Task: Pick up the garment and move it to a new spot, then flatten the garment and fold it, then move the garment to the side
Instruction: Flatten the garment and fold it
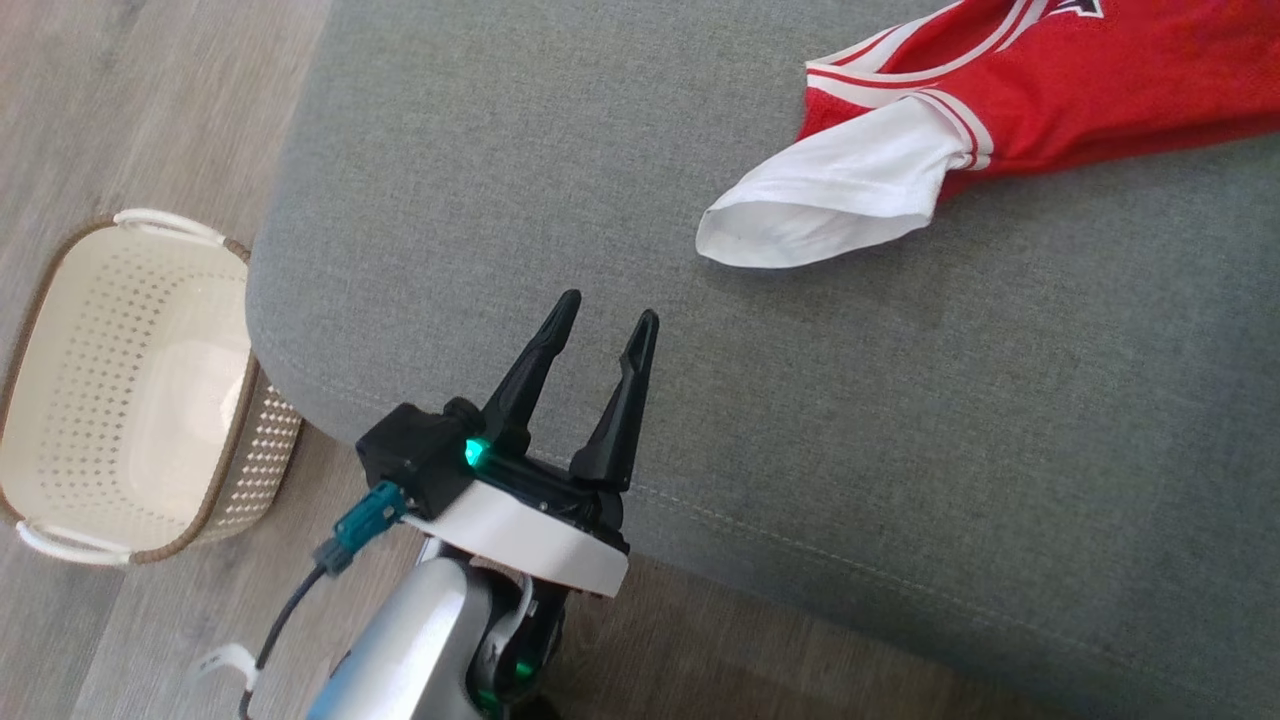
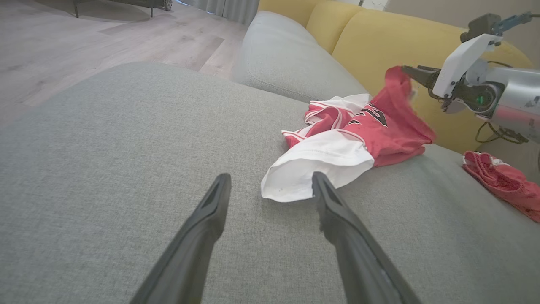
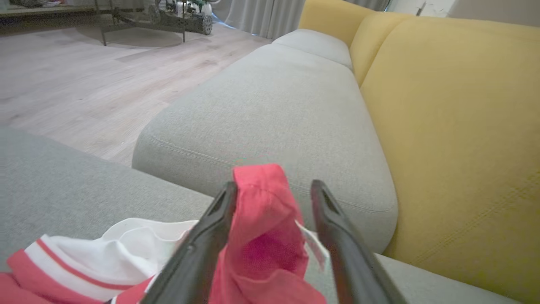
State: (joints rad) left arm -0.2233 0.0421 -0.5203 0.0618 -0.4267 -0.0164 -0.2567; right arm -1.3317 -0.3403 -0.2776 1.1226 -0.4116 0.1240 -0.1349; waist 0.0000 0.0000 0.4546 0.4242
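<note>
Garment: red mesh, white-striped trim, white sleeve, crumpled on the grey woven seat. Left gripper: slim tapered dark fingers spread, empty, near the seat's rounded edge. Right gripper: fingers parted, a raised red fold between them, resting against one.

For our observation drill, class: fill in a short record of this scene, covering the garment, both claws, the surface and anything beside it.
Garment: red jersey with a white sleeve, crumpled, not yet flattened
Surface: grey sofa seat
Left claw: open, empty, over the seat, apart from the sleeve
Right claw: jaws apart, a raised red fold of the jersey between them
Basket: empty, on the floor beside the seat
</note>
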